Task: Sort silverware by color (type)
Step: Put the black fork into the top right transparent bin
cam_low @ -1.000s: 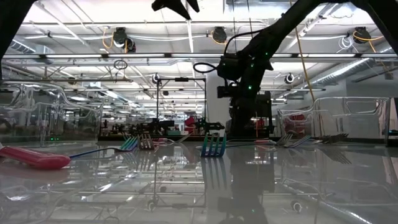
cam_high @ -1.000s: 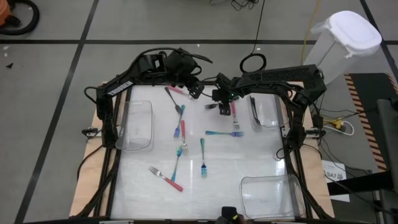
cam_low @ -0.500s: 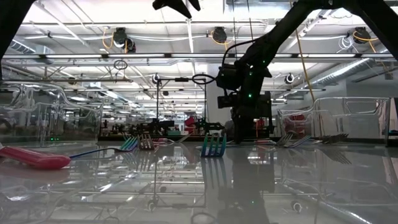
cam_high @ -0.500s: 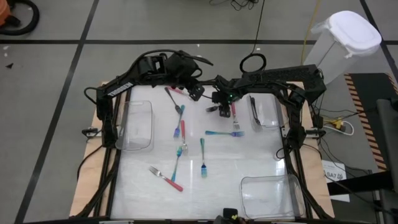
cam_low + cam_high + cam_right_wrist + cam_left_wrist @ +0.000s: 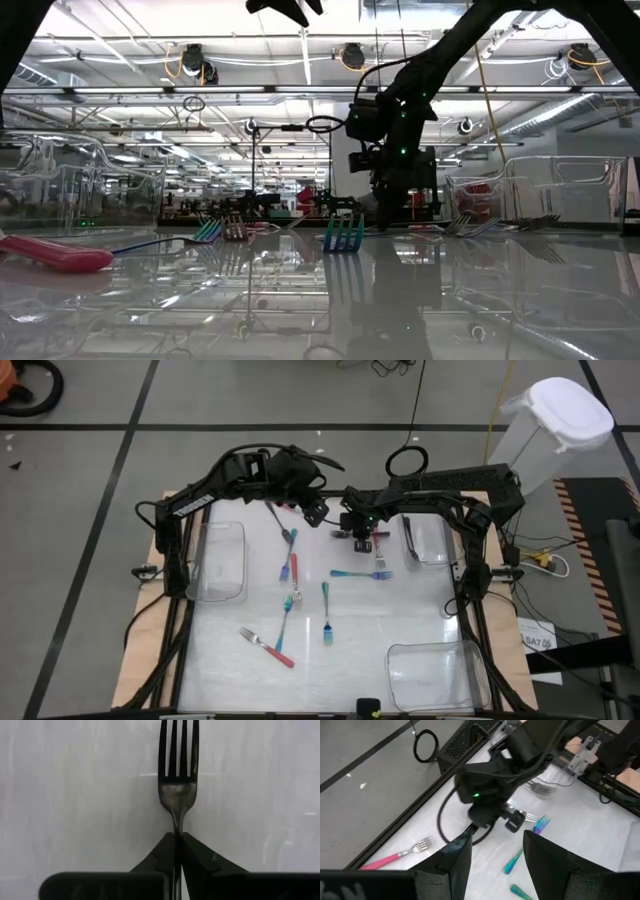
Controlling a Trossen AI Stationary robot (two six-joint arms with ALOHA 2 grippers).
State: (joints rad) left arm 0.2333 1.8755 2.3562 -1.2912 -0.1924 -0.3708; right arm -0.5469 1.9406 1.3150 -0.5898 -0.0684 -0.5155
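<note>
From above, the right gripper (image 5: 364, 540) sits low over the far middle of the table (image 5: 400, 610), over a dark fork; the pink fork (image 5: 379, 560) beside it shows its tines and part of its handle. The left gripper (image 5: 315, 510) hovers just beside it, near another pink fork (image 5: 280, 506) at the far edge. Teal forks (image 5: 326, 610) and a red-handled one (image 5: 268, 645) lie scattered mid-table, and clear bins (image 5: 222, 560) stand at the sides. A second ago the right gripper stood slightly farther from the viewer.

At table height, the right arm's gripper (image 5: 385, 195) reaches the surface, its tips lost behind reflections; it hung higher a second ago.

The left wrist camera shows its own fingers (image 5: 547, 855) parted and empty, the right gripper (image 5: 512, 820) beyond them, its hold unclear.

The right wrist camera shows the fingers (image 5: 162, 852) pinched on the neck of a fork (image 5: 178, 780), handle hidden.
</note>
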